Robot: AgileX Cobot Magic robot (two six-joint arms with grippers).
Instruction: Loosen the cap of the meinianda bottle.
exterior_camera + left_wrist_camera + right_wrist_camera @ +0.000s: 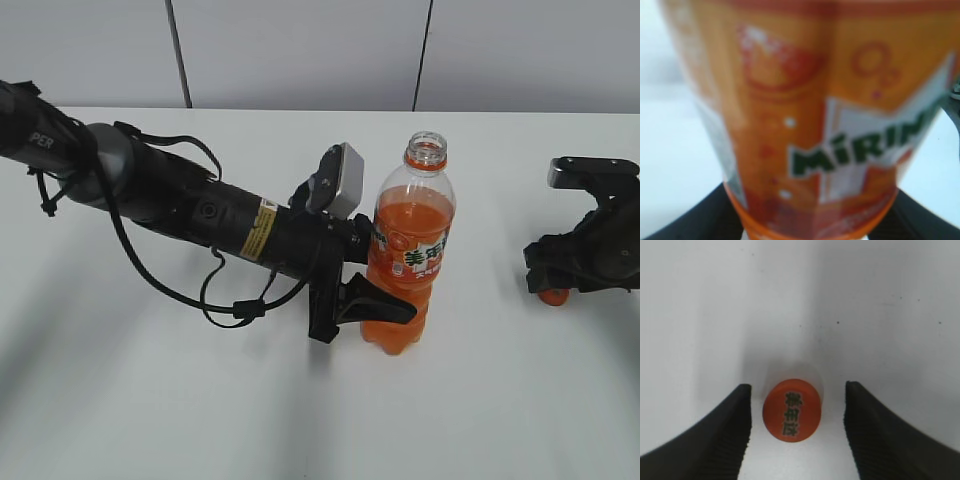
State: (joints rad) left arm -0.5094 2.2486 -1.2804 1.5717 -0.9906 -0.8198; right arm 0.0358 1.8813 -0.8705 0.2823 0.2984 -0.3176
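Note:
The meinianda bottle [408,250] stands upright in the middle of the white table, its mouth bare with only the orange neck ring left on it. My left gripper [375,292] is shut on the bottle's lower body; the label fills the left wrist view [810,125]. The orange cap [792,410] lies flat on the table, print up, between the fingers of my right gripper [797,427], which is open and touches nothing. In the exterior view the cap [553,296] shows just under my right gripper [560,285] at the right edge.
The white table [200,400] runs back to a grey panelled wall. My left arm with its cables [170,205] lies across the table's left half. My right arm sits at the right edge of the exterior view.

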